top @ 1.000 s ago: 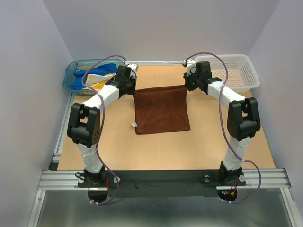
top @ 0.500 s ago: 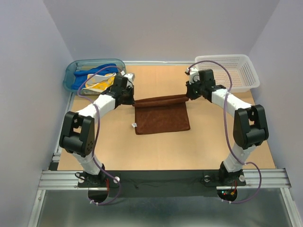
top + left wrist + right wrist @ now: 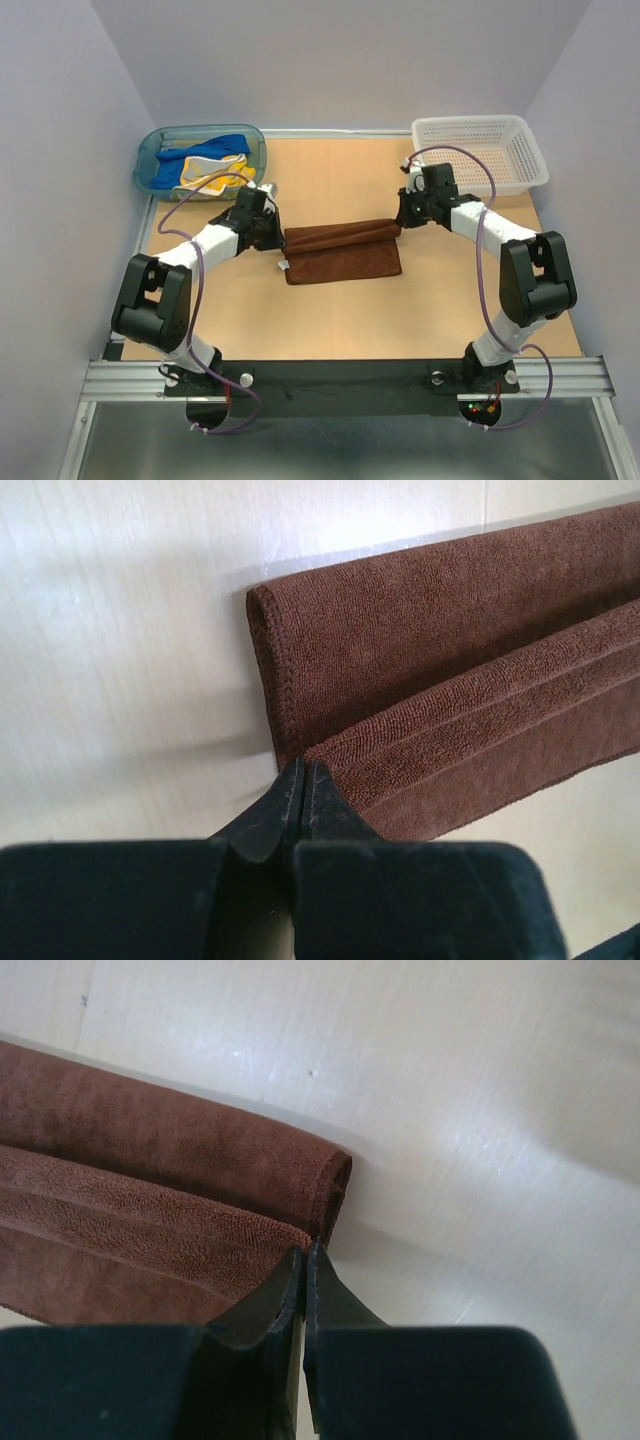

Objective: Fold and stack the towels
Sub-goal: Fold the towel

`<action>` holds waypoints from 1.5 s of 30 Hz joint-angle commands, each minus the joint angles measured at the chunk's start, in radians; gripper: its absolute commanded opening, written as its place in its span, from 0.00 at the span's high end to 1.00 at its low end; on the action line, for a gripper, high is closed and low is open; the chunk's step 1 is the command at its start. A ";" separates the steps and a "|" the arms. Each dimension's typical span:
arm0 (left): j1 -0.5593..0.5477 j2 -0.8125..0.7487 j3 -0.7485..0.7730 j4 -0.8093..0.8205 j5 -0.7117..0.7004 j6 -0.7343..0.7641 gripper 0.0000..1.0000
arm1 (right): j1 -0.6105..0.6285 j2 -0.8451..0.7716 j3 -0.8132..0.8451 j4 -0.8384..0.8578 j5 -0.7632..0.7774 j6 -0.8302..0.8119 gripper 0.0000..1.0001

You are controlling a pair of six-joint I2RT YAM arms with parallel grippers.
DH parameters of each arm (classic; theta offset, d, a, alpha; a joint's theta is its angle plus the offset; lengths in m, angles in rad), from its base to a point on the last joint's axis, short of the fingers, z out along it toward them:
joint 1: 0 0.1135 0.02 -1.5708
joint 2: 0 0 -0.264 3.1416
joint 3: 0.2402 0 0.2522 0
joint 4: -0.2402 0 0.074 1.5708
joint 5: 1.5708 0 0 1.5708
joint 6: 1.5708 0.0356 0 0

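Observation:
The rust-brown towel (image 3: 342,257) lies mid-table with its far edge rolled over toward the front. My left gripper (image 3: 277,238) is shut on the towel's left far corner, seen in the left wrist view (image 3: 303,772) pinching the upper layer of the towel (image 3: 450,680). My right gripper (image 3: 400,219) is shut on the right far corner; in the right wrist view (image 3: 307,1253) its tips pinch the towel (image 3: 150,1180). The blue towel (image 3: 218,146) and the yellow towel (image 3: 208,172) lie bunched in the teal tub (image 3: 147,158).
A white basket (image 3: 480,150) stands at the back right. A small white label (image 3: 283,265) sticks out at the brown towel's left edge. The wooden table (image 3: 330,310) reaches to the black front strip.
Both grippers have moved toward the front with the brown towel's far edge, carrying it over the rest of the towel. The towel now looks about half as deep.

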 commanded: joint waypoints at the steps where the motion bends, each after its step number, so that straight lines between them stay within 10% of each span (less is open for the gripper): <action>1: 0.001 -0.067 -0.041 -0.005 -0.037 -0.032 1.00 | -0.017 -0.051 -0.031 0.008 0.084 0.070 0.99; 34: -0.030 -0.024 -0.078 -0.028 -0.078 -0.029 1.00 | -0.017 -0.125 -0.185 0.008 0.063 0.191 0.99; 45: -0.051 -0.041 -0.084 -0.028 -0.066 -0.031 0.87 | -0.017 -0.123 -0.191 0.008 0.026 0.197 0.89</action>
